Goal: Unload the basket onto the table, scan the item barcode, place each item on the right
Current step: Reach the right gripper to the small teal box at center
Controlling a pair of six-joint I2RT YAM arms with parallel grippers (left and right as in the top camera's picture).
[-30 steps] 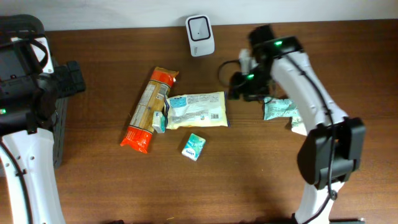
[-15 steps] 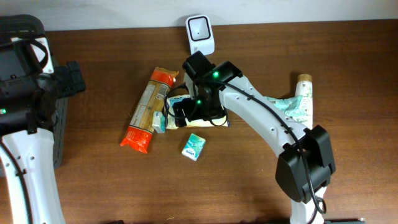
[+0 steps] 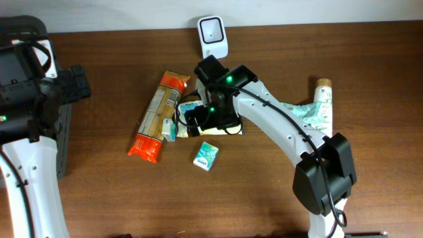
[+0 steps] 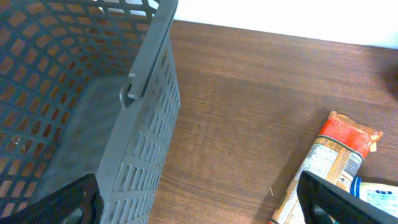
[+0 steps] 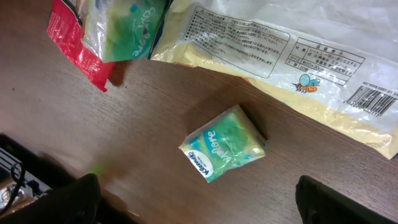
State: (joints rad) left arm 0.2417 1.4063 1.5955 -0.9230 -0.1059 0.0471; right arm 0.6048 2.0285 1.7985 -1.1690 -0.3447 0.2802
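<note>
1. While my right arm (image 3: 277, 125) reaches in a long bend from the table's near right edge toward the middle, its gripper (image 3: 210, 118) hangs over the yellow bag (image 3: 210, 118), fingers spread wide with nothing between them.
2. My left gripper (image 4: 199, 205) hangs beside the basket (image 4: 146, 118) at the far left, fingers wide apart and empty.
3. My right wrist view looks down on the yellow bag (image 5: 273, 56): crinkly plastic film, flat and oblong, with black print, a small bee picture and its barcode (image 5: 371, 98) face up near one end.
4. Just beside the bag lies a small tissue pack (image 5: 225, 149), soft and pillow-shaped, in glossy green and white wrap.
5. A second tissue pack (image 5: 121, 28) leans against the red-ended pasta bag (image 5: 74, 43).
6. That pasta bag (image 3: 158, 118) is long and narrow, lying left of the yellow one.
7. The scanner (image 3: 213, 29), white with rounded corners, stands at the table's far edge.
8. The basket is dark grey plastic lattice.
9. The table (image 3: 132, 198) is dark wood grain.
</note>
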